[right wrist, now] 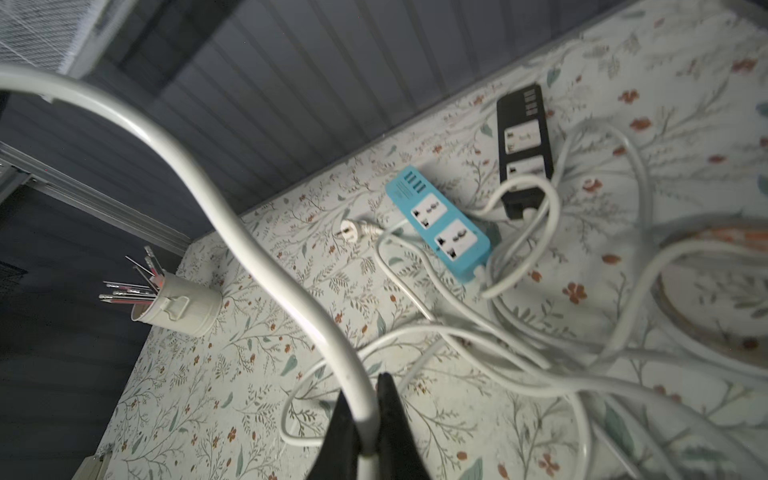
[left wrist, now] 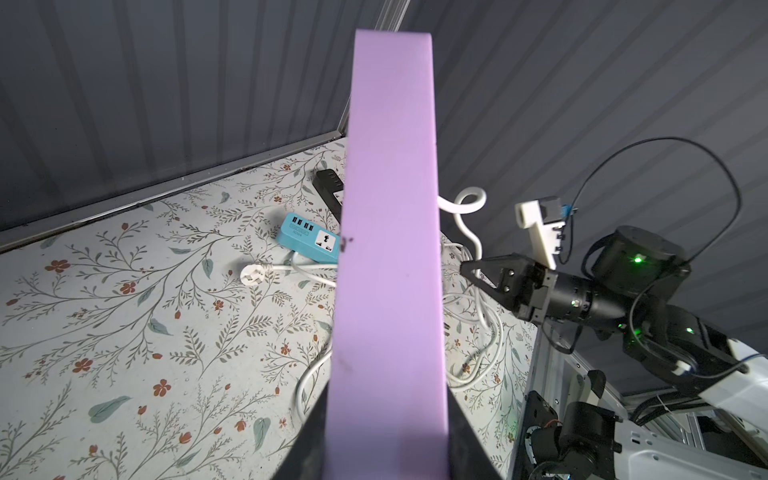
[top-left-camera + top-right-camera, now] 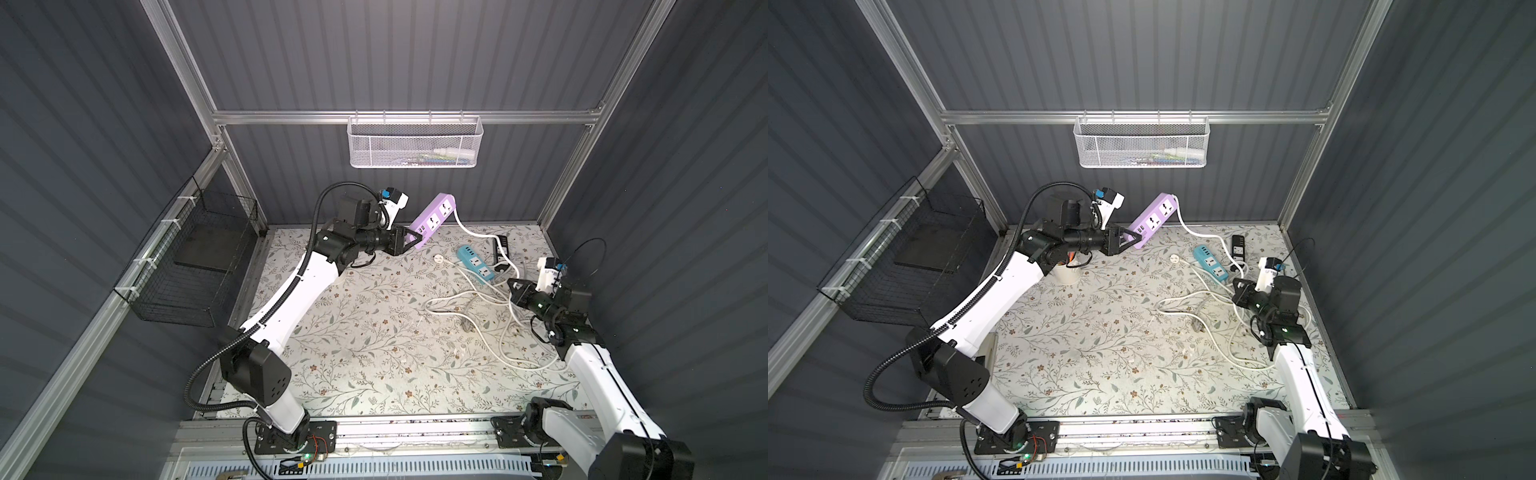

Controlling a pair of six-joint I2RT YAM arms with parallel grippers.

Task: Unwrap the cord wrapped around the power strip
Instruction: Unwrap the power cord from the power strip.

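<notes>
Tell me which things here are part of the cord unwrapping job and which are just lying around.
Part of the job: purple power strip, held up by the left tool; its white cord, pinched in the right tool.
Just lying about: blue power strip; black power strip; pen cup; white mesh basket; black wire basket.

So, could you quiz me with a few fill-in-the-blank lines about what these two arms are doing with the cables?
1. The jaws of the left arm hold the ___ power strip up off the table.
2. The jaws of the right arm are shut on a ___ cord.
3. Flat on the table lie a black strip and a ___ strip.
Missing words: purple; white; blue.
</notes>
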